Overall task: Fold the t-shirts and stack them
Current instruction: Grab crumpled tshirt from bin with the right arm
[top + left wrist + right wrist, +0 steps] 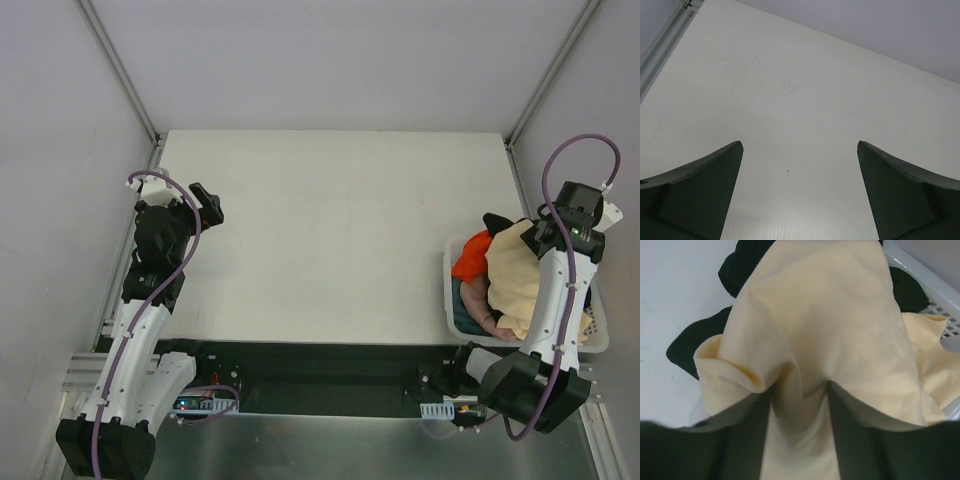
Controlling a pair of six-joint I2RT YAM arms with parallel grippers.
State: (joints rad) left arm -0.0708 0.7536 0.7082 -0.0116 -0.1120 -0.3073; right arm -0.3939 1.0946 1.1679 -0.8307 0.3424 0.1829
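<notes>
The pale peach-yellow t-shirt [512, 272] lies in the white basket [448, 300] at the table's right edge. In the right wrist view the right gripper [799, 390] is closing on a fold of the peach-yellow t-shirt [825, 315], with the cloth bunched between the fingers. A black t-shirt [497, 221] and an orange t-shirt [470, 262] lie in the basket; the black t-shirt also shows in the right wrist view [690, 345]. A pinkish t-shirt [478, 298] lies beneath them. My left gripper [207, 203] is open and empty at the table's left edge, and the left wrist view shows it [800, 150] over the bare table.
The white table [330, 230] spreads between the arms. Metal frame rails [120, 70] run up the back corners. The basket's lattice wall [940, 305] stands at the right of the right wrist view. A black strip with electronics [300, 380] runs along the near edge.
</notes>
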